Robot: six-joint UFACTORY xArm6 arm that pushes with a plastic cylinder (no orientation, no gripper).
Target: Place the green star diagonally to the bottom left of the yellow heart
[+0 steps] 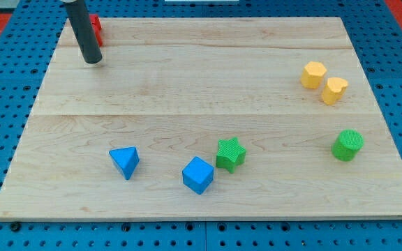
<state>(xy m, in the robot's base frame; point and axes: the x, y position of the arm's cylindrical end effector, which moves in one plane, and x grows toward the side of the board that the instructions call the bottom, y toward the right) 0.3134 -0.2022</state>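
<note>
The green star (230, 154) lies on the wooden board (187, 84) near the view's bottom middle, close to the right of a blue cube (198, 175). The yellow heart (334, 90) sits at the view's upper right, touching a yellow hexagon (313, 74) on its upper left. The star is far down and left of the heart. My tip (92, 60) rests at the view's top left, far from the star, just below and left of a red block (96, 26) that the rod partly hides.
A blue triangle (125, 162) lies at the bottom left of the board. A green cylinder (347, 145) stands at the right, below the heart. Blue pegboard surrounds the board.
</note>
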